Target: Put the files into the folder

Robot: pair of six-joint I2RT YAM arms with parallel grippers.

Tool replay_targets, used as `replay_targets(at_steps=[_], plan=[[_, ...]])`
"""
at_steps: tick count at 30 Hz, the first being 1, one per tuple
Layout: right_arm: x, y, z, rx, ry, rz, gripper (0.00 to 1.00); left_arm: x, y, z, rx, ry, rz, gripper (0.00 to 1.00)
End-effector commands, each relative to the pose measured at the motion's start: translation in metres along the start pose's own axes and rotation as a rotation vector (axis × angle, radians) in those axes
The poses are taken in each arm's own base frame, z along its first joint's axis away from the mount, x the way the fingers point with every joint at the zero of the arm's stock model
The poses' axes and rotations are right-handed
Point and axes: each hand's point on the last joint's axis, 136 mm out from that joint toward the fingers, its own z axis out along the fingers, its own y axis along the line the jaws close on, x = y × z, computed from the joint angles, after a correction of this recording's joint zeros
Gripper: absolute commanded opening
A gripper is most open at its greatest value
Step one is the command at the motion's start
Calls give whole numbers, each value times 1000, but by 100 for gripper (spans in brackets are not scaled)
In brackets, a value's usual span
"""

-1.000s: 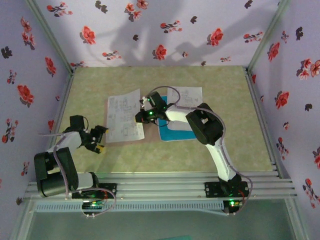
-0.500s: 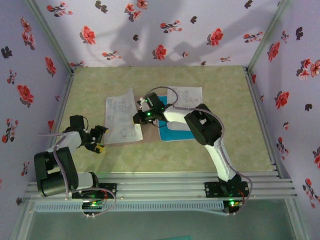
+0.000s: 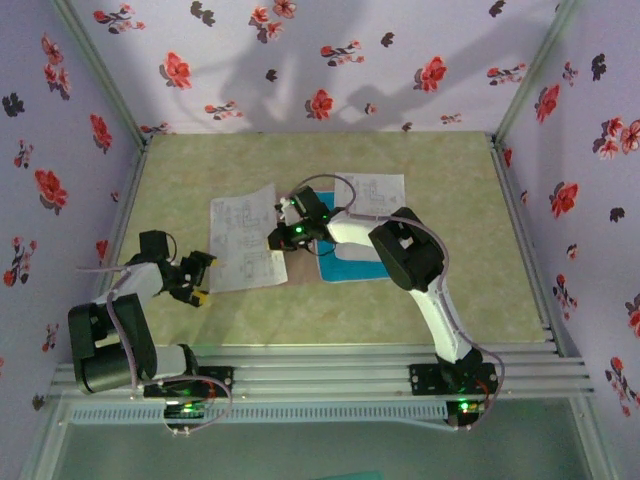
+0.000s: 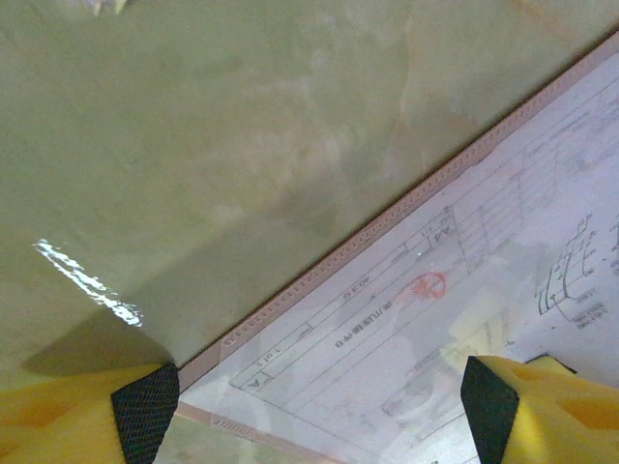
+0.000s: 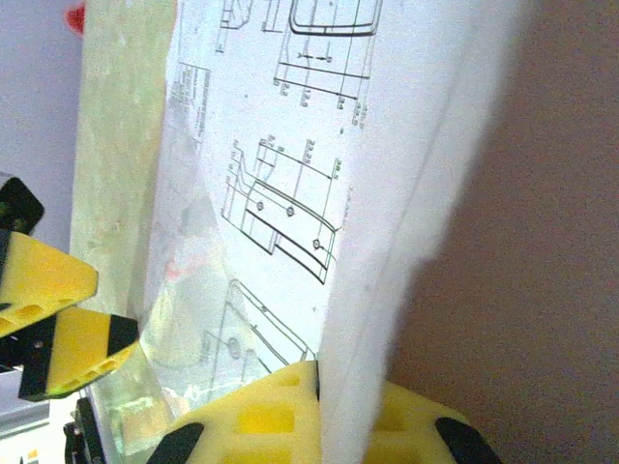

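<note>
A white printed sheet [image 3: 243, 238] of the files lies over the tan folder [image 5: 542, 242], left of centre. My right gripper [image 3: 285, 238] is shut on that sheet's right edge [image 5: 387, 290], which is lifted off the folder. A second printed sheet [image 3: 377, 194] and the cyan sheet [image 3: 355, 264] lie just right of it, partly under the right arm. My left gripper [image 3: 196, 274] stands open at the sheet's near left corner. That corner [image 4: 387, 338] and the folder's edge [image 4: 387, 220] lie between its fingertips [image 4: 145, 414].
Flowered walls close in the green table [image 3: 450, 270] on three sides. A metal rail [image 3: 320, 360] runs along the near edge. In the right wrist view the left gripper [image 5: 58, 319] sits past the sheet's far side.
My right gripper has shifted slightly left with the sheet's edge, and the sheet has bowed and slid a little left. The left arm has not moved.
</note>
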Motion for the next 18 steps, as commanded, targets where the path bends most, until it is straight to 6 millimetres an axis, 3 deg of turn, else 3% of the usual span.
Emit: replay_targets(at_steps=[1,18], plan=[[-1,0,-5,-2,32,-12,0,-5,16,18,-39,-12,21,82],[-7,3,12,-24,-19,79,0,-5,16,19,-41,-8,21,82]])
